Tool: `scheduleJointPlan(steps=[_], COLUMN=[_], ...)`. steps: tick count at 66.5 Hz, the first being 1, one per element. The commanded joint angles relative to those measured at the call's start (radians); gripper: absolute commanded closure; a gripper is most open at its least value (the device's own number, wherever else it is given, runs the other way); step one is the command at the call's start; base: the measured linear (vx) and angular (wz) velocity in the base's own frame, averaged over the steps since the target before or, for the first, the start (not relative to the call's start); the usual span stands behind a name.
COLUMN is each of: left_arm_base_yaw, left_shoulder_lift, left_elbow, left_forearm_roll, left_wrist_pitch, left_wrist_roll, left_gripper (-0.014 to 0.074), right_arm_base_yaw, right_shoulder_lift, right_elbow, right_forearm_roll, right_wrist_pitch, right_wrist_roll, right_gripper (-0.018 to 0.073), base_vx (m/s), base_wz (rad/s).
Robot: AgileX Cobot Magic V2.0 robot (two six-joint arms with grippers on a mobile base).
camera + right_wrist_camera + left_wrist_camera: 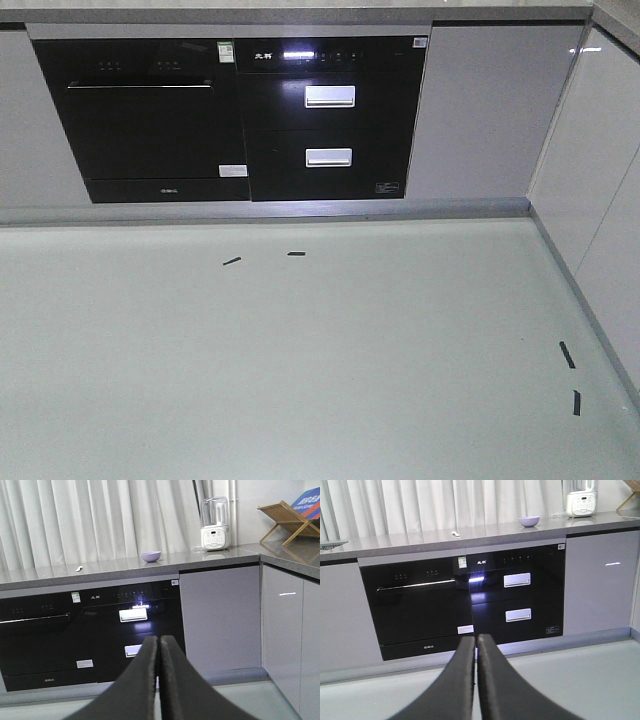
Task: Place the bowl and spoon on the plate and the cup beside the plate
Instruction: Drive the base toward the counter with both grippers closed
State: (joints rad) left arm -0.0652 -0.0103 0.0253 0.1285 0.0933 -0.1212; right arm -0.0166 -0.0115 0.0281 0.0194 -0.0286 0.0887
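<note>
Far ahead of the left claw, up on the grey bench, we see the bowl to its right. Nearer the middle lies a small pale thing that we take for the spoon — it is too small to be sure. For the right claw, both lie above it and to its left. Each claw is pressed together and carries nothing. We find no plate and no cup in any view, so we judge that nothing of the task is done yet. Between claws and bench lies open floor with black tape marks. A white blender stands right of the bowl, well apart.
</note>
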Motion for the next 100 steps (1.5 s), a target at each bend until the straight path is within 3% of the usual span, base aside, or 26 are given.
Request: scheduleJointPlan(steps=[1, 100], left_arm_base_yaw=[0.000, 0.000], left_shoulder_lift=[0.005, 0.005], left_elbow=[-0.007, -0.007], left_forearm_roll=[-0.001, -0.001], left_wrist_pitch=[-0.075, -0.075], left_wrist_roll=[-0.007, -0.007], left_gripper=[0.0603, 0.0603], right_arm_base_yaw=[-0.005, -0.005], right_shoulder_lift=[-0.010, -0.010], right_elbow=[0.003, 0.003], right_forearm_roll=[-0.004, -0.004], right_wrist_pitch=[-0.078, -0.078], right_wrist_roll=[-0.009, -0.009], right_gripper=[0.0562, 0.0562], base_vx=[0.09, 0.07], base_wz=[-0.04, 0.05])
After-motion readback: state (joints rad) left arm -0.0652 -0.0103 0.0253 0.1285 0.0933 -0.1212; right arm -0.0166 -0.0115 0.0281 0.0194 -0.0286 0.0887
